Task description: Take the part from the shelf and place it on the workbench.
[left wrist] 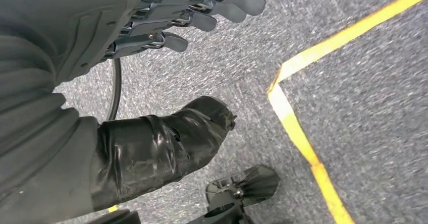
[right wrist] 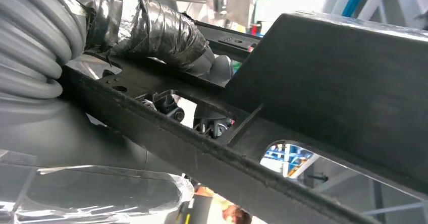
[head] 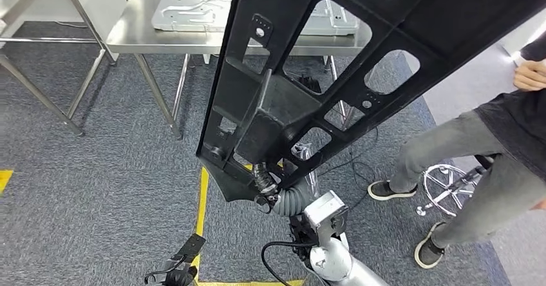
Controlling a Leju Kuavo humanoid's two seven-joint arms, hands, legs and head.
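Black moulded plastic, long and flat with oval and rectangular cut-outs: that is the part [head: 309, 86] I see rising above my right hand [head: 267, 186]. My left hand [left wrist: 166, 17] hangs over the grey carpet [left wrist: 373, 108], fingers apart, holding nothing. The right hand grips the part's lower end; its fingers are mostly hidden, probably hooked through an opening.

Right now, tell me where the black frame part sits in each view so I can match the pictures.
Head view: the black frame part runs from upper right to lower centre, gripped at its lower end by the right hand.
Left wrist view: not in it; the left hand hangs above grey carpet.
Right wrist view: the part crosses the picture.
Shared landmark: the right hand's fingers on the frame.
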